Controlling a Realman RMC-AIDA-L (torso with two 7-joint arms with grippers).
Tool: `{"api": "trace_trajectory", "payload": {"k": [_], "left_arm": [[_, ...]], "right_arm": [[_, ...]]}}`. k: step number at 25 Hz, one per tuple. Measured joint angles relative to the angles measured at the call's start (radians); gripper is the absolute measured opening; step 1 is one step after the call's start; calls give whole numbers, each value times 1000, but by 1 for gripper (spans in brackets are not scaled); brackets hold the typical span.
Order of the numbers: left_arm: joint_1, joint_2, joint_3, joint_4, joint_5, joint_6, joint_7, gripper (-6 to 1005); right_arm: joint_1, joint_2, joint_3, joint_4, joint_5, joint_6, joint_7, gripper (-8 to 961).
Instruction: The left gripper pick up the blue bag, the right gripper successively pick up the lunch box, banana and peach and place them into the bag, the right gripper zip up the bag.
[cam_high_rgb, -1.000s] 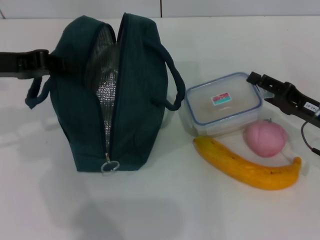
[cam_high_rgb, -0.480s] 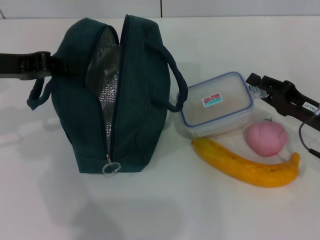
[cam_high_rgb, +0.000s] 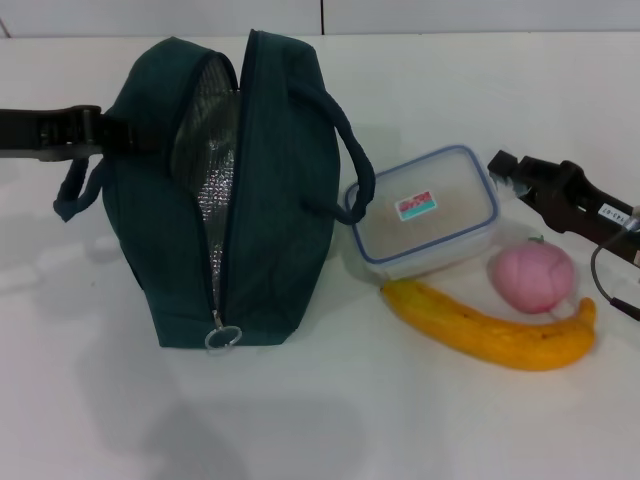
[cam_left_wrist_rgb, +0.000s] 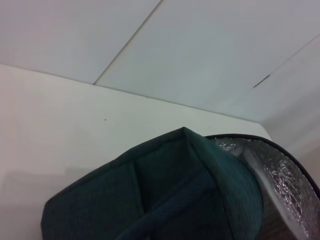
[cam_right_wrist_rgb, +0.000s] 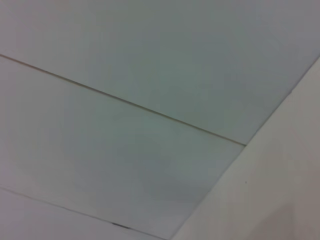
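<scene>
- The bag (cam_high_rgb: 235, 190) is dark teal woven fabric, boxy and standing upright on the white worktop (cam_high_rgb: 330, 420). Its zipper is open, showing crinkled silver foil lining, and a metal ring pull hangs at the near end.
- Two padded loop handles, one on each side of the bag.
- The left gripper (cam_high_rgb: 75, 132) is at the bag's left side by the handle there. Whether its fingers are clamped on the fabric or handle cannot be told.
- One box (cam_high_rgb: 425, 212), clear plastic with rounded corners, a blue-rimmed lid and a small red sticker, sits just right of the bag.
- The right gripper (cam_high_rgb: 510, 170) is at the box's right end; its finger spread cannot be told.
- One banana (cam_high_rgb: 487, 327), long, curved and orange-yellow, lies in front of the box.
- One peach (cam_high_rgb: 531, 277), round and matte pink, sits between banana and gripper.
- The left wrist view shows only the bag's teal top and foil edge (cam_left_wrist_rgb: 200, 190); the right wrist view shows bare pale panels.
</scene>
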Motion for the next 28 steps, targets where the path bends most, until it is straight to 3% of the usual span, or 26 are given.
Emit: {"api": "trace_trajectory", "payload": {"k": [5, 14, 18, 28], "left_arm": [[2, 0, 0, -2, 0, -1, 5, 31], [-1, 1, -25, -3, -2, 13, 4, 31], [13, 10, -26, -1, -60, 44, -2, 31], [22, 10, -24, 2, -79, 88, -15, 31]], "right_arm": [[4, 0, 3, 11, 30, -33, 26, 104], [-1, 0, 3, 11, 98, -94, 46, 98], [-24, -2, 3, 12, 131, -138, 73, 101], [-78, -6, 13, 12, 180, -232, 119, 111]]}}
